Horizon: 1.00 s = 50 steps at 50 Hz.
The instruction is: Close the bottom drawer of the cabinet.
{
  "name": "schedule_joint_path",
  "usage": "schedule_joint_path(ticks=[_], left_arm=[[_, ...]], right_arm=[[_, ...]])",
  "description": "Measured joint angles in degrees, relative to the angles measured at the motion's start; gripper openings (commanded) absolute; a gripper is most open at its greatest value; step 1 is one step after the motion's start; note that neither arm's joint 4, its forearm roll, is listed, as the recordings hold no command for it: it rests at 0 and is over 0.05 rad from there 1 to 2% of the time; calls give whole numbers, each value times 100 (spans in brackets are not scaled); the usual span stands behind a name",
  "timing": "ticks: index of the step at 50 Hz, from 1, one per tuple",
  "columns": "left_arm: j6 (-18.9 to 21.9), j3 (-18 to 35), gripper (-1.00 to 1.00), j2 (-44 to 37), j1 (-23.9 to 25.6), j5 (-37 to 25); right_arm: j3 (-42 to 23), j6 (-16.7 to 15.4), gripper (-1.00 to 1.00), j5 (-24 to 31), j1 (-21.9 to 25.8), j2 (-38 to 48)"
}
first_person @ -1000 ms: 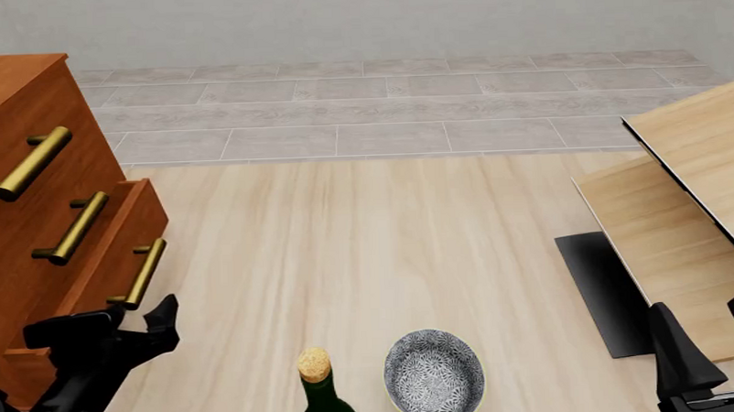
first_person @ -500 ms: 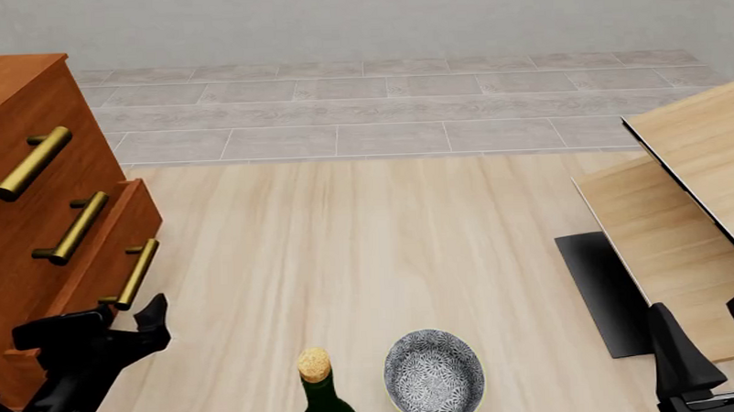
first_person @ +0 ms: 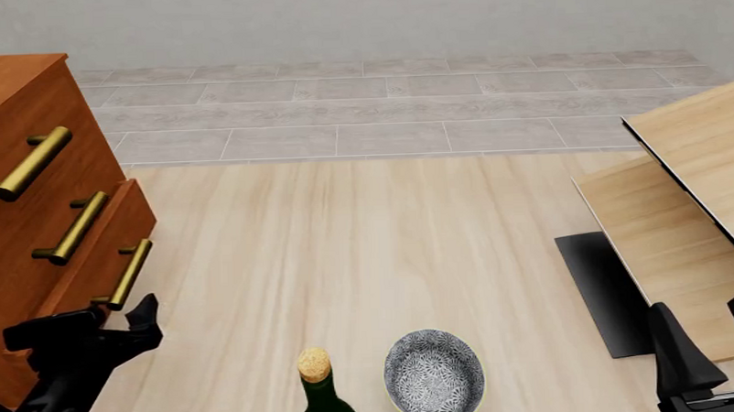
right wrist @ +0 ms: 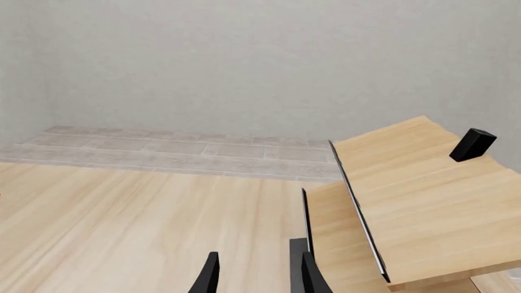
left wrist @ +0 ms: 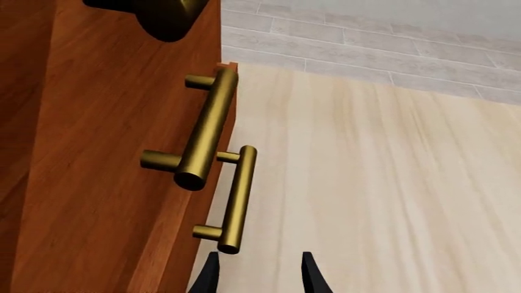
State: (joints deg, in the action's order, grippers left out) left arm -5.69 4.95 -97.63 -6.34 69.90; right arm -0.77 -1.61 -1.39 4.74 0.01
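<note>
The reddish-brown cabinet (first_person: 16,108) stands at the left with three brass bar handles. Its bottom drawer (first_person: 88,271) sticks out a little to the right, and its handle (first_person: 131,274) is the lowest one. My left gripper (first_person: 90,335) is open and empty, just in front of and below that handle, against the drawer's front. In the left wrist view the cabinet (left wrist: 97,122) fills one side and the bottom handle (left wrist: 236,198) lies just ahead of the open left gripper (left wrist: 260,278). My right gripper (first_person: 714,336) is open and empty at the far right, and shows open in its own wrist view (right wrist: 256,274).
A dark green corked bottle (first_person: 319,400) and a patterned blue-white bowl (first_person: 434,376) stand at the near edge of the floor-like wooden surface. A pale light-wood rack (first_person: 696,185) with a black slab (first_person: 602,289) under it is at the right.
The bottom drawer has slid further into the cabinet, to the left. My left gripper has moved left and a little down with it. The right arm has not moved.
</note>
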Motion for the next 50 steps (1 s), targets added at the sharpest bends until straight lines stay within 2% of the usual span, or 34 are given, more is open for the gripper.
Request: schedule_joint_path(ticks=[50], left_arm=[[371,34,100,-94,-442,0]], right_arm=[[-3,-19,100,-4,36,0]])
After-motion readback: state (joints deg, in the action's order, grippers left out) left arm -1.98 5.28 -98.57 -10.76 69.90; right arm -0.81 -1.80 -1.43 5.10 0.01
